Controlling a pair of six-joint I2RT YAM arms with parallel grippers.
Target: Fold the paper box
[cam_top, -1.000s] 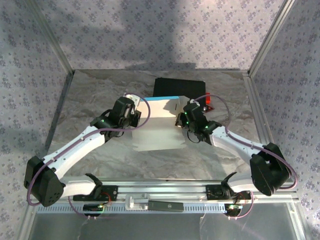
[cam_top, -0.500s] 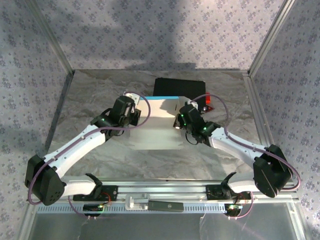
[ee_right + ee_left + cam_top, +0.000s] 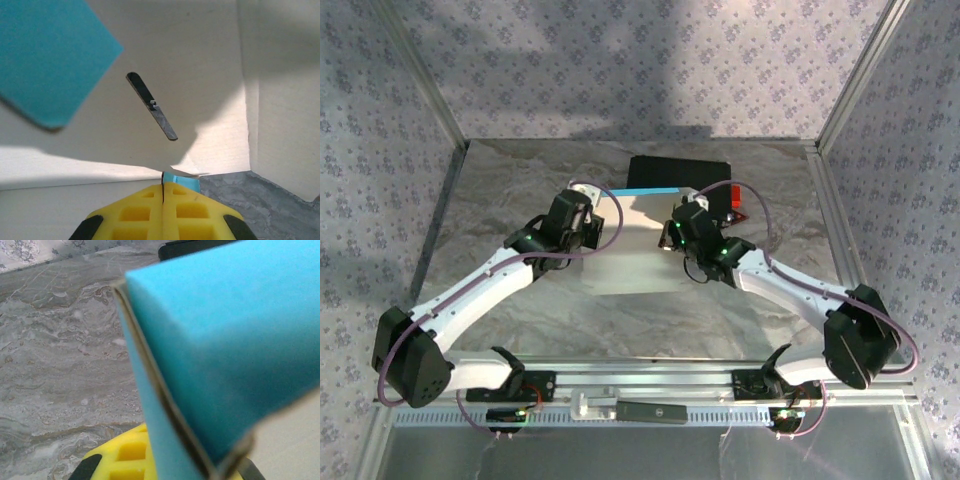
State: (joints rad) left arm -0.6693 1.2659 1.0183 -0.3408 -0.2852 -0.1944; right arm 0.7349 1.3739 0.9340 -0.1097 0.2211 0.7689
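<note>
Apparently left gripper (image 3: 591, 230) clamps paper box (image 3: 630, 255) edge; right gripper (image 3: 671, 238) pinches opposite edge.

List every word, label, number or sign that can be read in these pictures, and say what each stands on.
No text can be read anywhere.
On the paper box: plain blue and white faces, no print; the dark stroke is a slit.
On the red patch beside the black case: a pale mark, too small to read.
On the dark bar at the near edge: a tiny pale mark, too small to read.
</note>
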